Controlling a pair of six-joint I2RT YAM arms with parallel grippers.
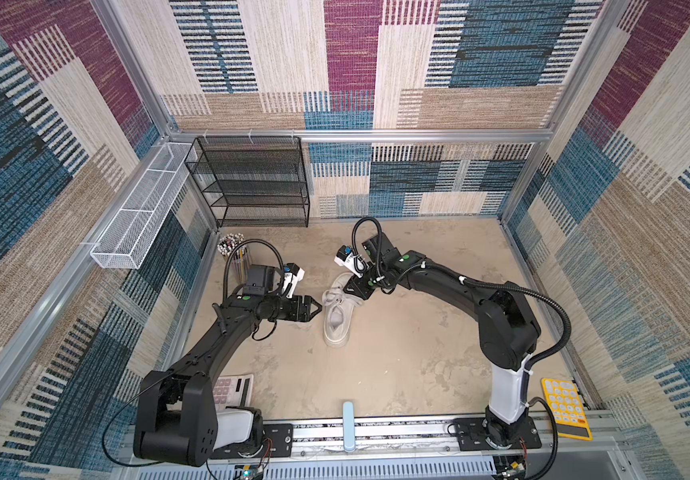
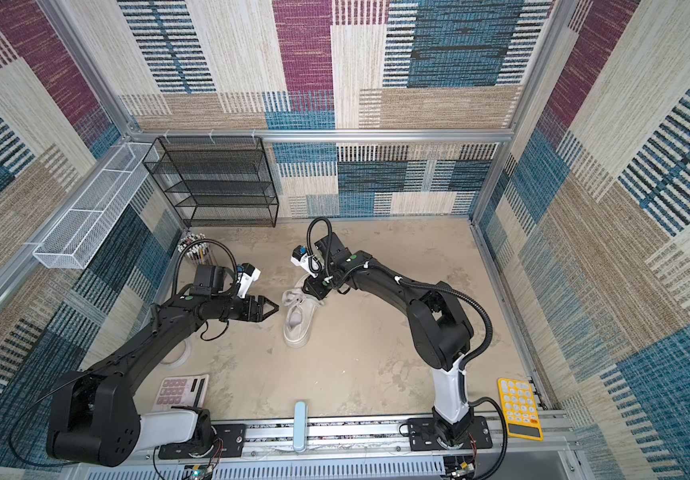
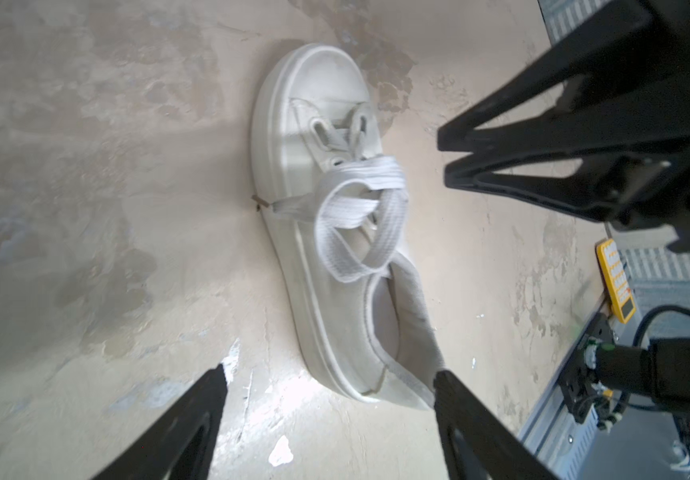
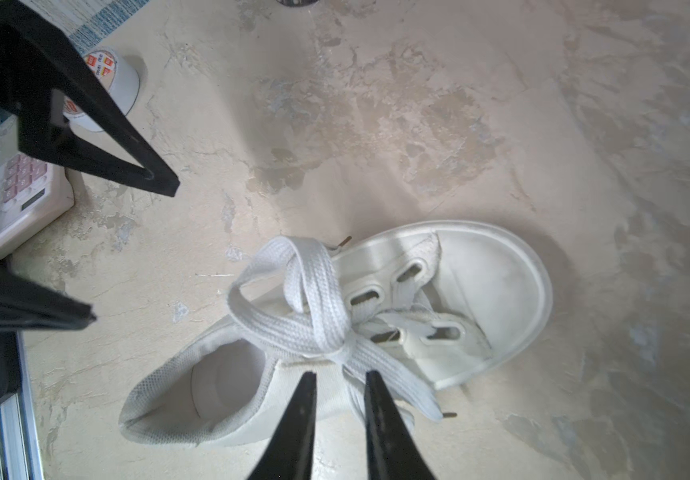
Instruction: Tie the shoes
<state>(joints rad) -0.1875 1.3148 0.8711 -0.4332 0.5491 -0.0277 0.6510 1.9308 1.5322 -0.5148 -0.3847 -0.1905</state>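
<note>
At the far left a white wire basket (image 1: 135, 220) hangs on the wall, and a cup of pens (image 1: 231, 246) stands on the table (image 1: 418, 357) near its back left corner. A pinkish calculator (image 1: 233, 388) lies at the front left, partly under the left arm. The left gripper (image 1: 317, 309) points to the right, just beside the left side of the shoe. In the left wrist view its fingers (image 3: 206, 399) stand wide apart and hold nothing.

The white shoe (image 1: 337, 328) stands on its sole in the middle of the table, with the toe toward the back wall and the heel toward the front. Its flat laces (image 4: 293, 307) are crossed over the tongue in a loose loop, and one dark-tipped end lies on each side.

The right gripper (image 4: 339, 374) hovers over the front part of the shoe, close to the laces. Its jaws are only a little apart and they grip nothing. A yellow calculator (image 1: 565, 409) lies at the front right edge.
</note>
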